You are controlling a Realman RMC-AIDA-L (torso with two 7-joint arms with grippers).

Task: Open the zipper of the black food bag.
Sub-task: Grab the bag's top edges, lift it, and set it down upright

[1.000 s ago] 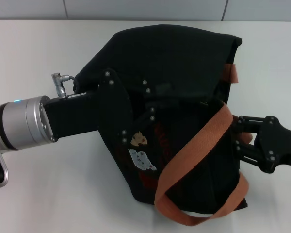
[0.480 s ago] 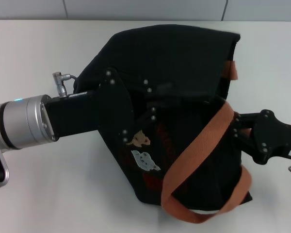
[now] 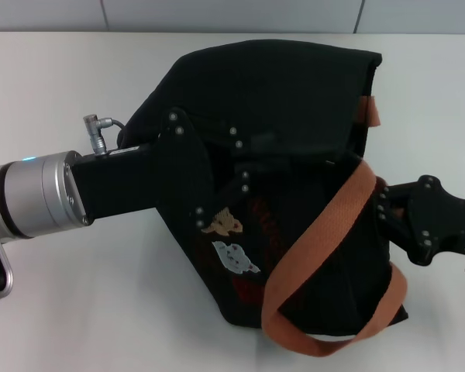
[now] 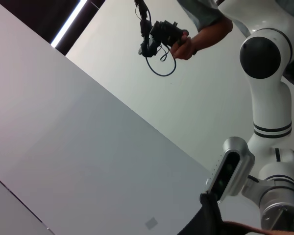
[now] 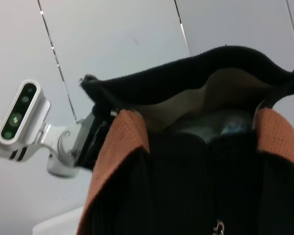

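The black food bag lies slumped on the white table, its bear patch and white animal patch facing me. My left gripper is sunk into the bag's left side, shut on its fabric. At the bag's right edge, beside an orange-brown strap, my right gripper is closed. In the right wrist view the zipper runs down the black fabric to a small silver pull. Above it the bag's mouth gapes and shows tan lining.
A second orange-brown strap shows at the bag's far right corner. White table surrounds the bag on all sides. In the left wrist view a person's hand holds a black device with a cable, behind a white robot arm.
My right gripper's fingers have drawn together at the bag's right edge. The bag's lower right corner and the looped strap have shifted a little to the right. The left arm has stayed put.
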